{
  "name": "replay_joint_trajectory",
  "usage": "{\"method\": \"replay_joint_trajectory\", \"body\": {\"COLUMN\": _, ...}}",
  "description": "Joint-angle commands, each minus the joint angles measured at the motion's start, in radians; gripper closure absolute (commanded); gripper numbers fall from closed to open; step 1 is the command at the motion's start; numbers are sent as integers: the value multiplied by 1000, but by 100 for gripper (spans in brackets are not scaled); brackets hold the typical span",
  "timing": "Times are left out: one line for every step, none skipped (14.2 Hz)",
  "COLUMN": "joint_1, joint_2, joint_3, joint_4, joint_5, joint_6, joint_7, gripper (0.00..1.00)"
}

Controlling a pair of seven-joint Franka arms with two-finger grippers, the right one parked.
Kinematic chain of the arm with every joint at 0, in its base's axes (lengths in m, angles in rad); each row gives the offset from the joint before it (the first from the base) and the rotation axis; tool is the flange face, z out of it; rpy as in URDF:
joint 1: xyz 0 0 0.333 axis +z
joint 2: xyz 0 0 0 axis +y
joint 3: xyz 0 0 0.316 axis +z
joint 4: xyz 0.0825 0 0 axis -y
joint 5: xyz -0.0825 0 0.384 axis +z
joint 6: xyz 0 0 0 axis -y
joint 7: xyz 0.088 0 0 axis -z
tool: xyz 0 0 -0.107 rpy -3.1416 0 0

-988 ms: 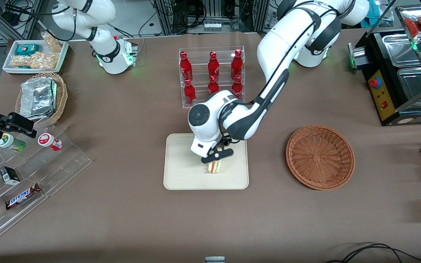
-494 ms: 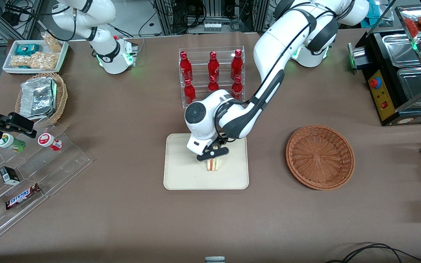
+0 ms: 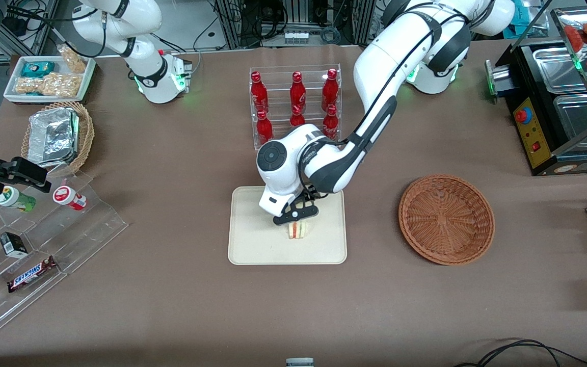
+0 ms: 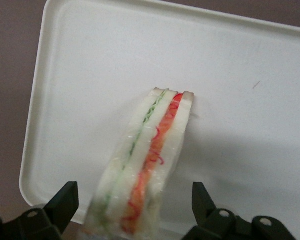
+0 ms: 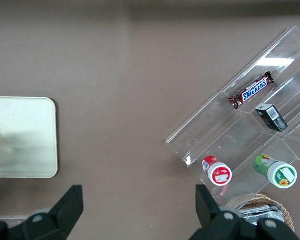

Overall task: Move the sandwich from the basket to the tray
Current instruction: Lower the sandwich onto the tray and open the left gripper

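As seen from the front camera, the tray (image 3: 252, 244) is found lying flat near the middle of the bench, somewhat nearer the front edge than the back edge. On its bare cream surface the sandwich (image 3: 297, 230) is observed resting, filling layers showing, roughly at the tray's centre. In the left wrist view the sandwich (image 4: 145, 165) is recorded lying on the tray (image 4: 240, 75) with its green and orange-red layers visible through clear wrap.

Directly above the sandwich, the gripper (image 3: 296, 218) is held low over the tray. Its fingers (image 4: 64, 200) are noted spread apart on either side of the sandwich, with visible clearance between each finger and the wrap; the sandwich is therefore recorded as released.

Toward the working arm's end of the bench, level with the tray and well apart from it, the basket (image 3: 446, 219) is seen on the brown bench cover, with only its woven floor showing.

Farther from the front camera than the tray, a clear rack of red bottles (image 3: 296, 99) is noted standing near the middle of the back edge, partly covered by the arm's wrist.

Toward the parked arm's end, a clear stepped display (image 3: 44, 244) holding small packets and jars is seen near the front corner, and a tan basket with foil containers (image 3: 56, 136) lies farther back.
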Motion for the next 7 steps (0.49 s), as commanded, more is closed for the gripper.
{"method": "replay_joint_trajectory", "body": {"joint_1": 5, "joint_2": -63, "joint_3": 12, "joint_4": 16, "joint_5": 3, "joint_6": -67, "joint_7": 7, "gripper": 0}}
{"method": "replay_joint_trajectory", "body": {"joint_1": 28, "joint_2": -100, "joint_3": 9, "joint_4": 16, "joint_5": -4, "joint_6": -96, "joint_7": 9, "gripper": 0}}
{"method": "replay_joint_trajectory", "body": {"joint_1": 50, "joint_2": -132, "joint_3": 6, "joint_4": 16, "joint_5": -20, "joint_6": -133, "joint_7": 9, "gripper": 0}}
{"method": "replay_joint_trajectory", "body": {"joint_1": 65, "joint_2": -168, "joint_3": 6, "joint_4": 16, "joint_5": -40, "joint_6": -165, "joint_7": 10, "gripper": 0}}
{"method": "replay_joint_trajectory", "body": {"joint_1": 91, "joint_2": -210, "joint_3": 4, "joint_4": 14, "joint_5": -63, "joint_6": -203, "joint_7": 22, "gripper": 0}}
{"method": "replay_joint_trajectory", "body": {"joint_1": 118, "joint_2": -250, "joint_3": 2, "joint_4": 14, "joint_5": -94, "joint_6": -243, "joint_7": 65, "gripper": 0}}
{"method": "replay_joint_trajectory", "body": {"joint_1": 148, "joint_2": -296, "joint_3": 4, "joint_4": 14, "joint_5": -158, "joint_6": -294, "joint_7": 134, "gripper": 0}}
